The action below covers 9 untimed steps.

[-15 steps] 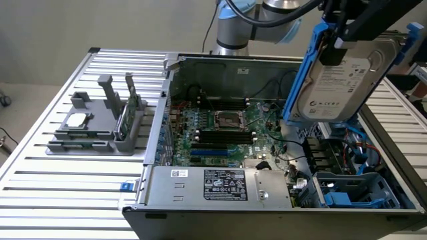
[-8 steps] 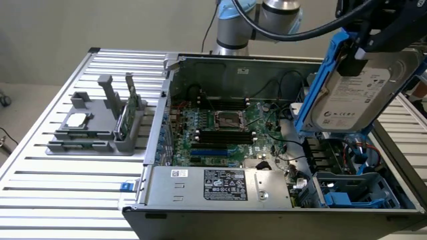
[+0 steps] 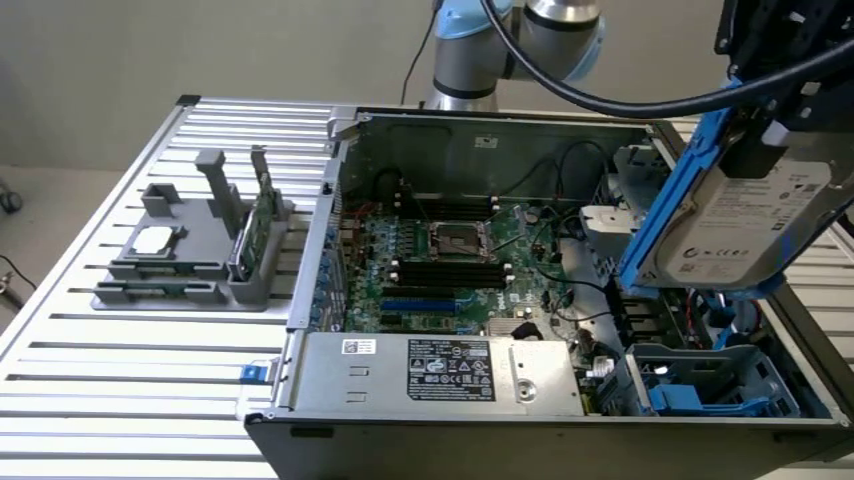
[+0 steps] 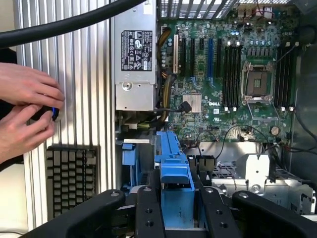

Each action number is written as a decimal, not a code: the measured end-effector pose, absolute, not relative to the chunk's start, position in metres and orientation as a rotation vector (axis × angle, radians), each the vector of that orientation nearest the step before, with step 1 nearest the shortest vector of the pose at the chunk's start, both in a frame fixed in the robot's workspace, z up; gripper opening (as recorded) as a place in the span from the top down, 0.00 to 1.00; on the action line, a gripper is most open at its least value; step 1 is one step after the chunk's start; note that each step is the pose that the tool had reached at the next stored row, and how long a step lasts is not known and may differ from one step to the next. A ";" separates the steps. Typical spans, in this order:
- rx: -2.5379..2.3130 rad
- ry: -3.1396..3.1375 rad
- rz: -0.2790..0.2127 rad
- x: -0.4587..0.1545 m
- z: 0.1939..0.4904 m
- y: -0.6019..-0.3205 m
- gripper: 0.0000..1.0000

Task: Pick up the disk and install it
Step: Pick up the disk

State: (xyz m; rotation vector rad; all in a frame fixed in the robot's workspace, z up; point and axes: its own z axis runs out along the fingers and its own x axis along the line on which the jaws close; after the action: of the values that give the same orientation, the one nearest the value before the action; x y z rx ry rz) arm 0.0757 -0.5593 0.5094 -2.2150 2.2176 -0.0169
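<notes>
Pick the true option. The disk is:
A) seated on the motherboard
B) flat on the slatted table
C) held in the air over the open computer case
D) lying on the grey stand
C: the disk hangs clamped in the jaws above the drive-bay end of the case.

The pincer [image 4: 177, 194] clamps the blue-framed disk [image 4: 173, 158] over the open computer [image 4: 228, 74], a person's hands [image 4: 27, 89] alongside.
</notes>
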 end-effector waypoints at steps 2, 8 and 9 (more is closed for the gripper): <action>-2.215 2.218 -0.017 0.080 0.510 -0.565 0.67; -2.214 2.217 -0.015 0.091 0.509 -0.581 0.67; -2.214 2.216 -0.013 0.092 0.508 -0.584 0.67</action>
State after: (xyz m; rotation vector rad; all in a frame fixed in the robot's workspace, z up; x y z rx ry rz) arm 0.0923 -0.5841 0.5083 -2.2135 2.2160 -0.0135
